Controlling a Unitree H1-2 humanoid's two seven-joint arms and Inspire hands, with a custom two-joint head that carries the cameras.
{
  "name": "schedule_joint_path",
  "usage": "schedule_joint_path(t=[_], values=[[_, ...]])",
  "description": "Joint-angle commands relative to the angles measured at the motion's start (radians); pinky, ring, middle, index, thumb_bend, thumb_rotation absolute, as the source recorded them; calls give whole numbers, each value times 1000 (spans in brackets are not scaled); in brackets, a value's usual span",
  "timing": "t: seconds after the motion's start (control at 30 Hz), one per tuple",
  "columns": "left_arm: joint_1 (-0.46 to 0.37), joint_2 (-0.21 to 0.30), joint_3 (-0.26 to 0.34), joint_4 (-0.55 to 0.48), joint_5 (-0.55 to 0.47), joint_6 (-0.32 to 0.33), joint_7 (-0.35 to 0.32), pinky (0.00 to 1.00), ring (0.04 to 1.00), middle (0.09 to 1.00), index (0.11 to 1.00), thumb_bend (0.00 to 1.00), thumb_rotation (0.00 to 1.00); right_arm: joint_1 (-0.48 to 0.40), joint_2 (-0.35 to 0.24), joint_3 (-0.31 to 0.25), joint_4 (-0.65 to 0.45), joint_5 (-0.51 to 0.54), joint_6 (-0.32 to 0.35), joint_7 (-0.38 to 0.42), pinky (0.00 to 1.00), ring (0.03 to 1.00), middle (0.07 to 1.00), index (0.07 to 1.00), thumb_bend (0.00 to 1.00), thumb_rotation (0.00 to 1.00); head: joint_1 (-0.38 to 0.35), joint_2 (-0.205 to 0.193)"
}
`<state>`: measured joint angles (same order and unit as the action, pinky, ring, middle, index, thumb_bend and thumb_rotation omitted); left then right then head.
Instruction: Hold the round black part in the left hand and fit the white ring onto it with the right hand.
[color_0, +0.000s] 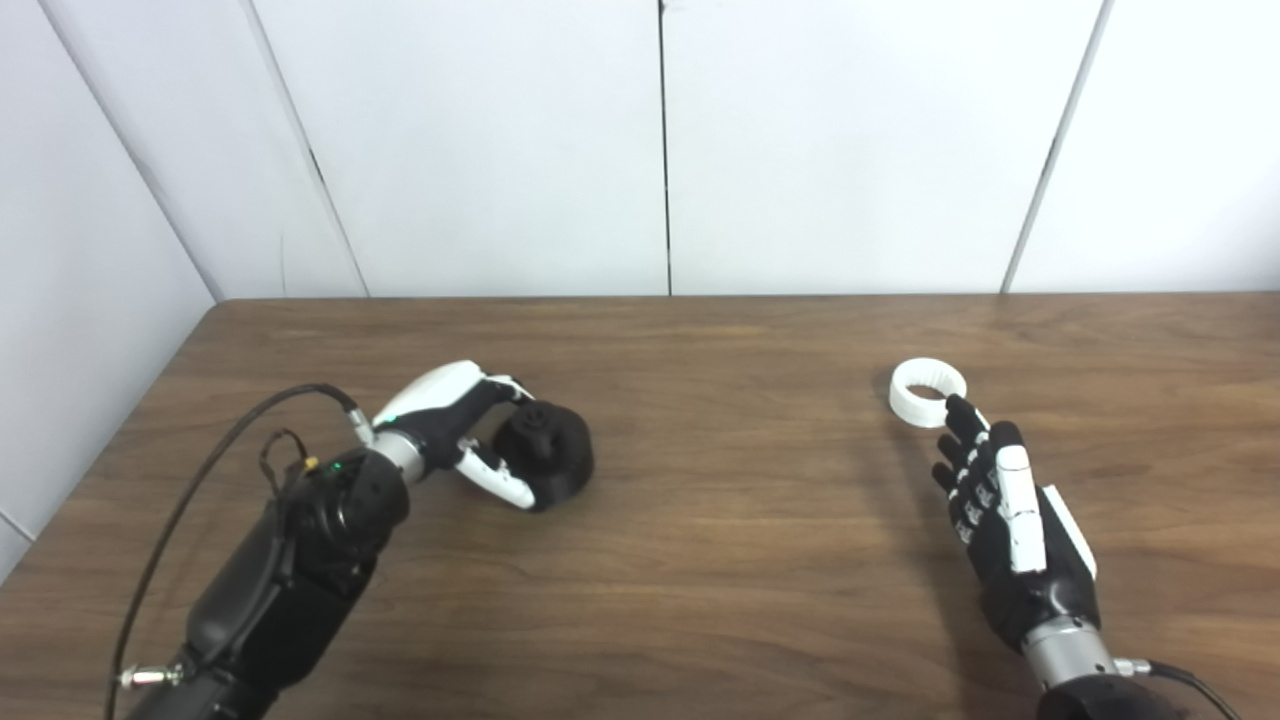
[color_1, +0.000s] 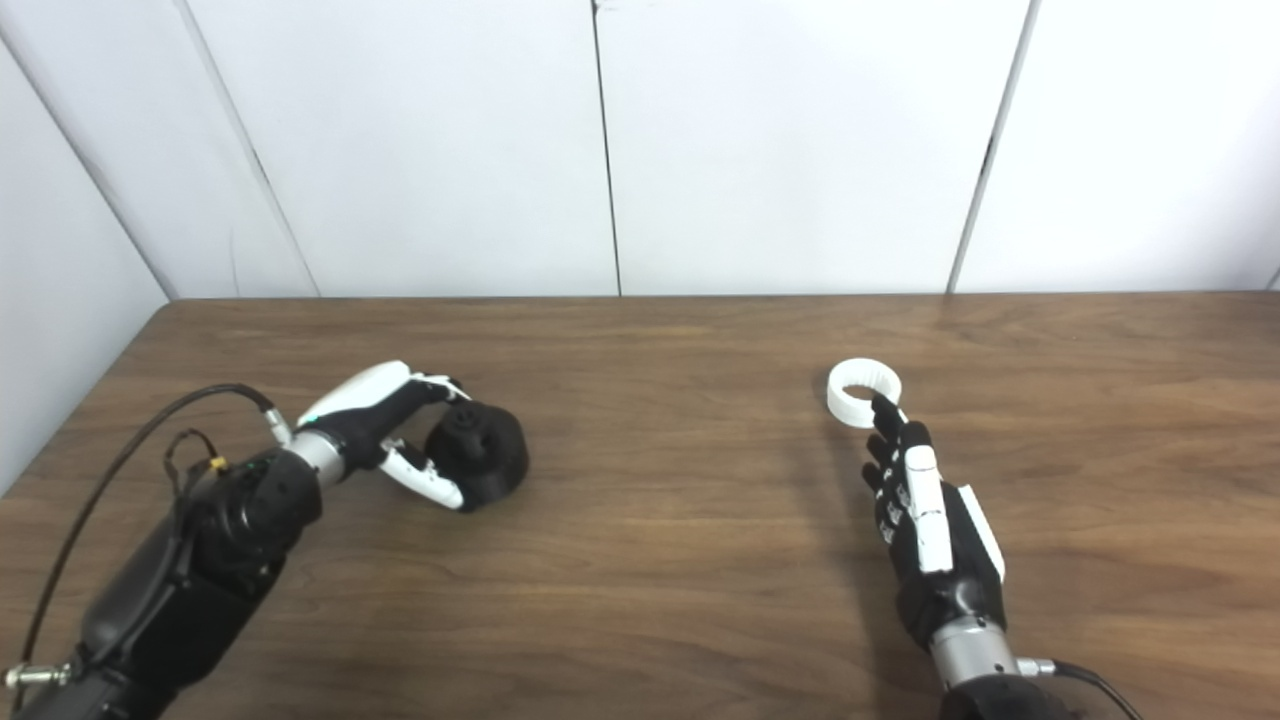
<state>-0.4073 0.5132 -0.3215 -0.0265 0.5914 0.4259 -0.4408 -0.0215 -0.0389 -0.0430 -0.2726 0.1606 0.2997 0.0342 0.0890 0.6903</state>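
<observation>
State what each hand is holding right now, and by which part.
The left hand wraps the round black part by its side, part resting on the table. The right hand holds nothing; its straight fingers hover clear of the white ring.

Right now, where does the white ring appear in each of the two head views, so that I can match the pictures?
Left eye view: the white ring lies on the table right of centre, just beyond the fingertips of the right hand.
Right eye view: the white ring sits nearer the picture's middle, again at those fingertips.
Shared landmark: the round black part far to its left, at the left hand.
</observation>
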Motion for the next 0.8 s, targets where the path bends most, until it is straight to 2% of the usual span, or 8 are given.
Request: schedule_joint_path(t=[0.0,0.2,0.43,0.77], values=[[-20,4,0,-49,24,7,2,989,1000,950,731,938,217,-31,6,5,-35,3,-29,7,1000,1000,998,960,528,1000,0,1],[4,-19,-28,-101,45,-10,0,1000,1000,944,722,944,222,-31,10,6,-43,-3,-18,-2,1000,1000,998,959,522,1000,-6,3],[28,-44,-70,-187,90,-3,-32,999,1000,949,730,950,256,-27,13,9,-49,-20,-14,-8,1000,1000,988,951,544,1000,-13,5],[68,-98,-98,-288,135,0,-79,1000,1000,948,729,947,253,-30,20,9,-49,-20,-13,-10,1000,1000,997,957,532,1000,-34,9]])
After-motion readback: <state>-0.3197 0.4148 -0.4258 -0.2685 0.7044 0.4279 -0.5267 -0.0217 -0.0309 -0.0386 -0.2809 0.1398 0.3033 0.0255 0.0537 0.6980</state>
